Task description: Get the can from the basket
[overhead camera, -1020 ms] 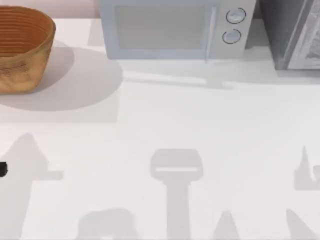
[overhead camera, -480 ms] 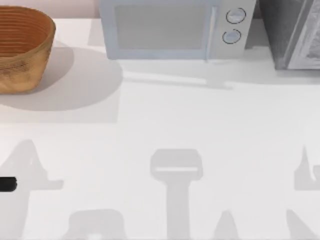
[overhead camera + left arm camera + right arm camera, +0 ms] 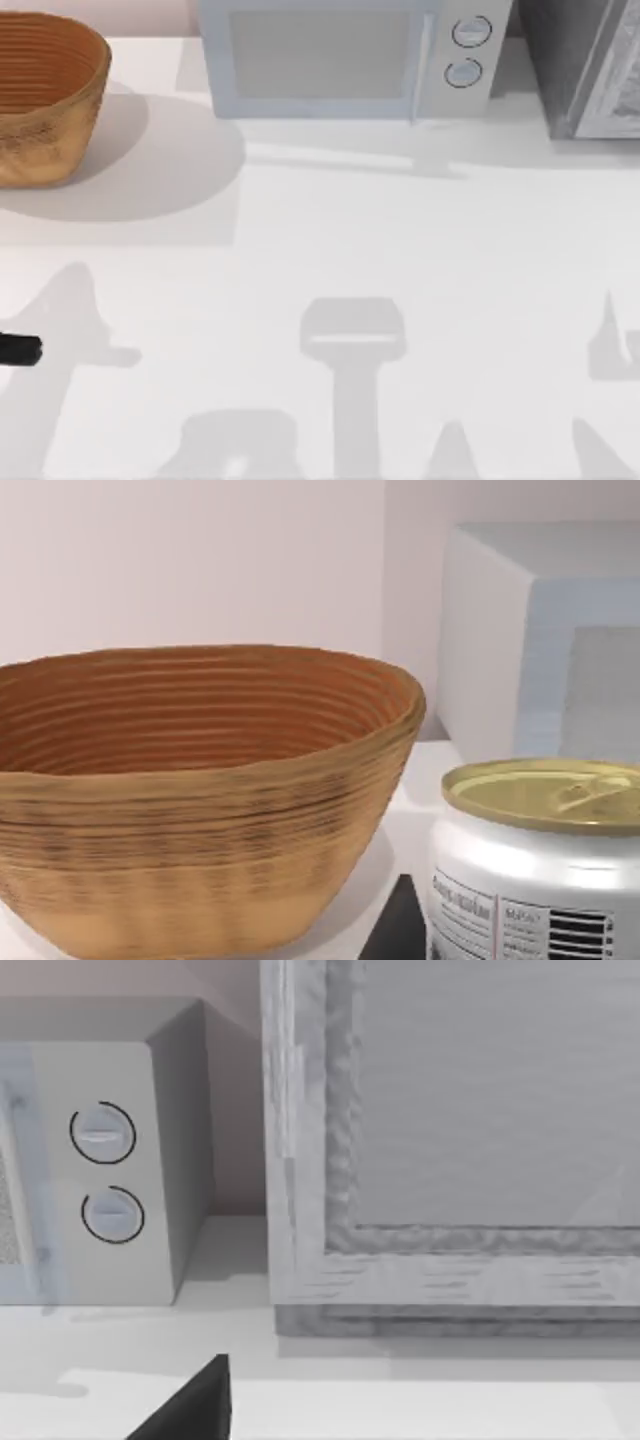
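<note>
The basket [image 3: 45,95] stands at the table's far left corner, and its ribbed inside looks empty in the left wrist view [image 3: 200,780]. The can [image 3: 535,860], silver with a pale gold top, fills the near corner of that view, outside the basket and beside it. A dark finger [image 3: 392,930] lies against the can's side, so my left gripper is shut on it. A black part of the left gripper [image 3: 18,350] pokes in at the table's left edge, well in front of the basket. My right gripper is parked at the right, with one dark finger [image 3: 195,1410] set off to the side.
A white microwave [image 3: 340,60] stands at the back centre, with two round knobs [image 3: 465,50]. A grey cabinet [image 3: 590,70] sits at the back right, close before the right wrist camera [image 3: 460,1140]. Arm shadows fall across the front of the white table [image 3: 400,230].
The black tip of my left gripper has come further in from the left edge, dipping toward the front and back up. Its shadow has shifted right. The basket has not moved.
</note>
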### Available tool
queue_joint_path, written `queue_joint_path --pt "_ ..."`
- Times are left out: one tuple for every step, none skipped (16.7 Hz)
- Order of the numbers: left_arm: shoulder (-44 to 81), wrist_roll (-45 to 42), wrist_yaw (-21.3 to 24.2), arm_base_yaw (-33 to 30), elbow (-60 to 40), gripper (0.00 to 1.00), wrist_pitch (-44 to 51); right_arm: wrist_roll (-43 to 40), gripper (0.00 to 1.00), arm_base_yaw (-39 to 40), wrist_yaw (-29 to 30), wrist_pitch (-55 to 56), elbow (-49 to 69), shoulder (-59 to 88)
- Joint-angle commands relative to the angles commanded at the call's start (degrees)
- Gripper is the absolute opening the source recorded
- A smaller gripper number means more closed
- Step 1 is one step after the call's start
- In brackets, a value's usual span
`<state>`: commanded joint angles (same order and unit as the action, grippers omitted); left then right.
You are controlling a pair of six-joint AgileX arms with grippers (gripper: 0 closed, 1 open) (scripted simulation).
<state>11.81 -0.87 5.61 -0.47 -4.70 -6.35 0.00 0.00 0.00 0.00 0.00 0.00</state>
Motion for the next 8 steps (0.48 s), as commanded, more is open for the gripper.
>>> queue_joint_path --pt "3.68 -0.23 1.88 -0.19 -1.5 0.0 -2.02 0.0 1.0 0.0 0.0 0.0 0.0 0.0" --pt "7.73 -0.47 3.99 -0.41 -3.15 0.0 -4.23 0.0 1.0 0.0 0.0 0.0 0.0 0.0" --pt "12.12 -0.74 6.32 -0.64 -4.95 0.0 -6.62 0.0 1.0 0.0 0.0 0.0 0.0 0.0" --pt "16.85 -1.03 8.88 -0.88 -6.91 0.0 -9.18 0.0 1.0 0.0 0.0 0.0 0.0 0.0" --pt "21.91 -1.33 11.69 -1.14 -9.01 0.0 -11.88 0.0 1.0 0.0 0.0 0.0 0.0 0.0" --pt "27.21 -1.64 14.68 -1.4 -11.23 0.0 -14.68 0.0 1.0 0.0 0.0 0.0 0.0 0.0" --pt "32.71 -1.97 17.84 -1.67 -13.54 0.0 -17.57 0.0 1.0 0.0 0.0 0.0 0.0 0.0" --pt "38.39 -2.3 21.16 -1.94 -15.94 0.0 -20.53 0.0 1.0 0.0 0.0 0.0 0.0 0.0"
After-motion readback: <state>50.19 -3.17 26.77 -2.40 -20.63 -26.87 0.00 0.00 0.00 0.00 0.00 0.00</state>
